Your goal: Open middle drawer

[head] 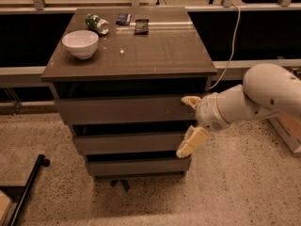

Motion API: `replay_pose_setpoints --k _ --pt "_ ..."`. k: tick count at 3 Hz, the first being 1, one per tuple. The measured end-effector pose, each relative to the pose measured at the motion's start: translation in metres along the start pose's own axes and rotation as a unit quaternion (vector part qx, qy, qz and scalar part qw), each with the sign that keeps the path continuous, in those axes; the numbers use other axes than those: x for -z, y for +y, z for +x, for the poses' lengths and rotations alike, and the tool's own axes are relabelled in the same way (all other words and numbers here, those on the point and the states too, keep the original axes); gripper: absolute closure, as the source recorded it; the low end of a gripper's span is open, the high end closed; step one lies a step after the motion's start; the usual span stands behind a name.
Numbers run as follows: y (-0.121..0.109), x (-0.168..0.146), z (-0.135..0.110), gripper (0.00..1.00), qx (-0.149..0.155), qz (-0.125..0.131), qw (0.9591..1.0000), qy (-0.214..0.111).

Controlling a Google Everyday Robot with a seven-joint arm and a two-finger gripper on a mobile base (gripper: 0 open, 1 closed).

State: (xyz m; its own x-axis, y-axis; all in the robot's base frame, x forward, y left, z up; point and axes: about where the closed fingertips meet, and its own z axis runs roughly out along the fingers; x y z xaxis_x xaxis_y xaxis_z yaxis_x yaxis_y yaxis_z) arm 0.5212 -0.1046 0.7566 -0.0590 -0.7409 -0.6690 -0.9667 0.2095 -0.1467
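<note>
Item: cabinet (155, 55), taupe-grey, three handleless drawers stacked beneath a flat top
- Top drawer (117, 109): tallest front, shut
- Middle drawer (124, 143): second of three, medium-height flat front, directly below the top drawer; appears shut, no interior showing
- Bottom drawer (134, 166): slimmest front, nearest the floor (235, 192), shut

On the top: white bowl (80, 43), upright, near the left edge; green can (97, 23) lying on its side behind the bowl; two small dark packets (123, 19) (141, 26) side by side near the back edge

Gripper (190, 122): at the cabinet's right front corner, on a white arm (263, 95) reaching in from the right. Fingers spread well apart, holding nothing; the upper one (190, 100) lies over the right end of the top drawer front, the lower one (193, 142) over the right end of the middle drawer front. Contact with either front cannot be told

Surroundings: white cable (231, 51) hanging behind the cabinet at right; speckled floor
</note>
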Motion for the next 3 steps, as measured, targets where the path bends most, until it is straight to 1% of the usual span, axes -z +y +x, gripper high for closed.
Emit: replay_pose_setpoints --k 1,2,3 --pt "0.01 -0.057 -0.004 0.0 -0.006 -0.024 0.9992 -0.032" --pt "0.017 -0.113 0.005 0.0 -0.027 -0.051 0.997 -0.052" --pt "0.019 -0.164 0.019 0.0 -0.059 -0.077 0.9929 -0.069"
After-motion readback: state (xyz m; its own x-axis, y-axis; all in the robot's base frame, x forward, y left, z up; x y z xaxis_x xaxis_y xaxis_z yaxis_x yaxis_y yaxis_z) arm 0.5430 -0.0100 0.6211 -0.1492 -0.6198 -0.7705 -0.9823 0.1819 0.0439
